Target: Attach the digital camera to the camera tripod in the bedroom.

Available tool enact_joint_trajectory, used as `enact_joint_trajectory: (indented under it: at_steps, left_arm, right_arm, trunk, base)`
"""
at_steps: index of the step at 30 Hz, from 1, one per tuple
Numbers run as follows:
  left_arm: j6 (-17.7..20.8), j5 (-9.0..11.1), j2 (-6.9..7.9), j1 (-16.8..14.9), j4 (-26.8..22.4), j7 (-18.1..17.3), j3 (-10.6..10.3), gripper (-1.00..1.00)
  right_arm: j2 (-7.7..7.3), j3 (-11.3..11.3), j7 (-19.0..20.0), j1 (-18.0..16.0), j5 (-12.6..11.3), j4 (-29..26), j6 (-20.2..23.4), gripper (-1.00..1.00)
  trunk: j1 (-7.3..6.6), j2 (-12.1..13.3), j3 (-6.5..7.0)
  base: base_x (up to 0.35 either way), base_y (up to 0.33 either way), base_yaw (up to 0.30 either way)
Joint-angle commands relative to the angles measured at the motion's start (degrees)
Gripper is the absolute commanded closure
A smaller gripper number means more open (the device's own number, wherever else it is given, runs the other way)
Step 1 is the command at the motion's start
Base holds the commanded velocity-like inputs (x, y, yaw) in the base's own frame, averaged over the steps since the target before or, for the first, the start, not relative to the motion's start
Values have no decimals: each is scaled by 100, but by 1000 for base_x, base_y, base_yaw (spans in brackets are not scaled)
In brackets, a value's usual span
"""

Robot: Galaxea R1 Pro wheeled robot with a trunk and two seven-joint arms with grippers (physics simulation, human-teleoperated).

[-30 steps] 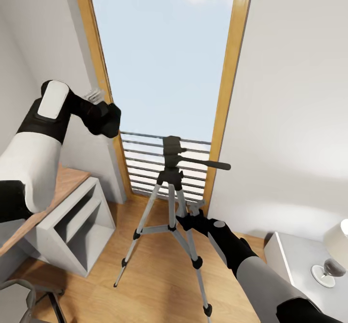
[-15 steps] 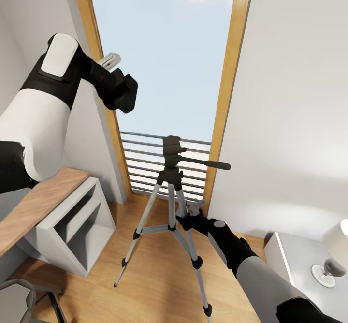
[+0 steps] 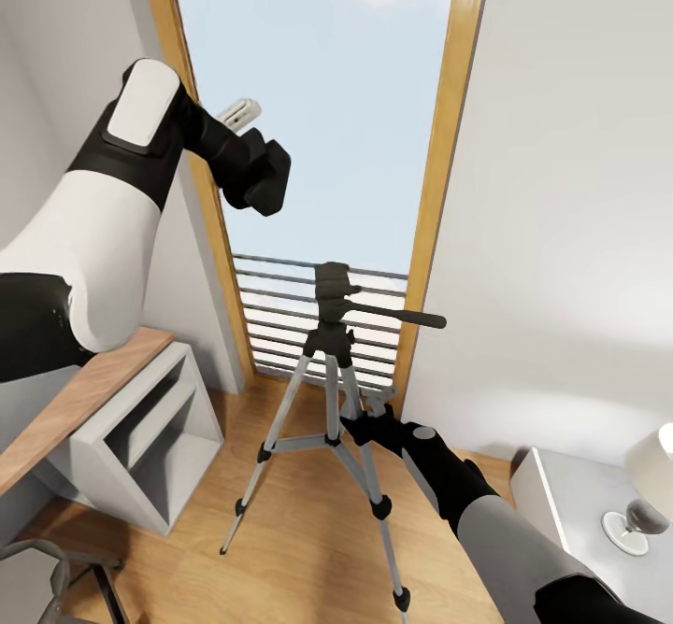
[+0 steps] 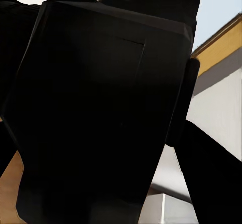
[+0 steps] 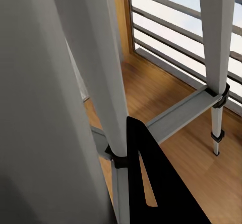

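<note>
My left hand (image 3: pixel 245 152) is raised above and to the window-frame side of the tall silver-legged camera tripod (image 3: pixel 329 390), its fingers clamped on the small black boxy digital camera (image 3: pixel 260 176), whose flat matte body fills my left wrist view (image 4: pixel 96 108). My right hand (image 3: pixel 363 418) sits against the tripod's thin metal legs below the black head; I cannot tell whether those fingers are closed. The tripod stands on the light wood floor (image 3: pixel 299 549) before the wood-framed window (image 3: pixel 439 166).

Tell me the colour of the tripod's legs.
The camera tripod has silver-grey legs with black joints and feet, clearest in the head view.
</note>
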Motion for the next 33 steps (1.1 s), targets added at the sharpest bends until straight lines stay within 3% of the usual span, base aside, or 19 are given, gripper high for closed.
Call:
enact_joint_trajectory:
  at_steps: [1,6,19,33]
  left_arm:
    - [3,44,-23,-2,-9,60,-11,100]
    - [-3,29,-145,12,-27,63,-11,100]
    - [-27,11,-205,44,-474,61,-29,100]
    - [-31,29,-230,45,264,75,-58,100]
  right_arm:
    - [-1,-5,8,-3,23,-10,35,100]
    - [-1,-6,6,-3,16,-10,35,100]
    - [-1,-6,7,-3,14,-17,35,100]
    - [-1,-6,6,-3,14,-14,35,100]
  trunk:
    - [4,-12,-12]
    - [4,-12,-12]
    - [4,-12,-12]
    - [4,-12,-12]
  base:
    - [0,0,0]
    - [0,0,0]
    - [0,0,0]
    - [0,0,0]
